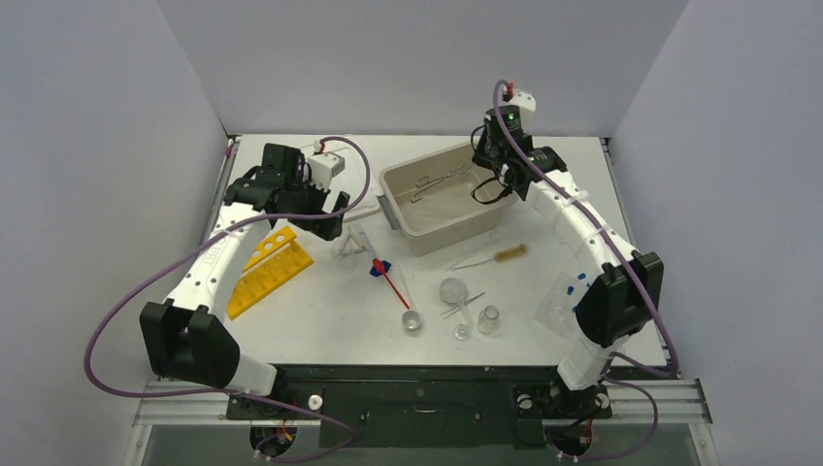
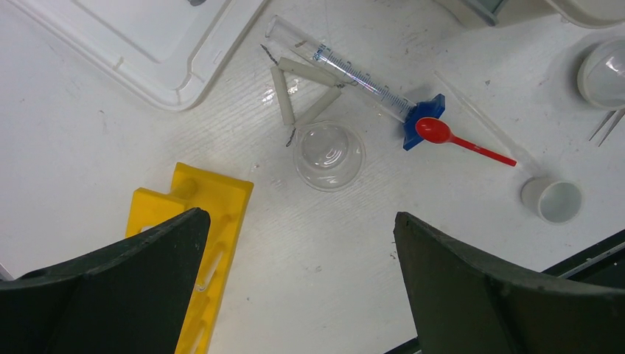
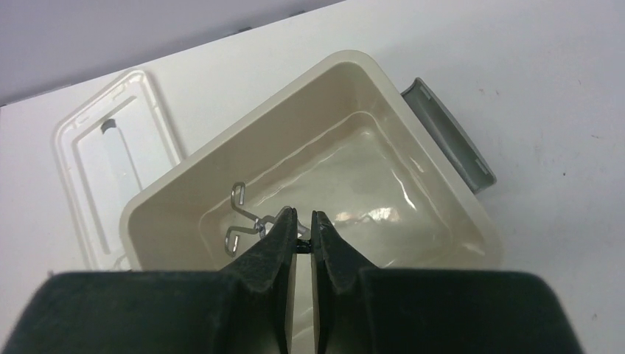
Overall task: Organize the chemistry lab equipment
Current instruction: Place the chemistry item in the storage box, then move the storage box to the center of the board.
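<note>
A two-armed robot is working at a white tabletop (image 1: pixel 320 311) scattered with lab equipment. The right end effector (image 3: pixel 302 225) is hanging over a beige tub (image 3: pixel 184 168) at the far side, its fingers pressed almost together. They appear to be pinching one end of the metal tongs (image 3: pixel 247 221), whose looped wire handles are pointing toward the tub's left wall. The exact contact is hard to see. The left end effector (image 2: pixel 298 221) is hovering with its jaws spread wide and nothing between them, above a yellow tube rack (image 2: pixel 199 214) and a clear glass dish (image 2: pixel 329 155).

Beside the dish, a white clay triangle (image 2: pixel 302 92) is lying against a graduated cylinder (image 2: pixel 354 74) with a blue base, and a red spatula (image 2: pixel 457 140) is resting across that base. Nearer the arms, a small white cup (image 2: pixel 553 200), a clear beaker (image 1: pixel 489 318) and a brush (image 1: pixel 495 256) are waiting well apart. A white lid (image 2: pixel 147 44) is lying flat beside the tub.

The tongs are probably light, stiff and springy, and smooth enough to twist in a narrow pinch. Gripping near the crossing of the wires would likely steady them. The glass pieces are looking fragile and slippery, so taking the dish by its rim and the cylinder mid-barrel seems safest. The rack is likely rigid and easy to grip by an edge.
</note>
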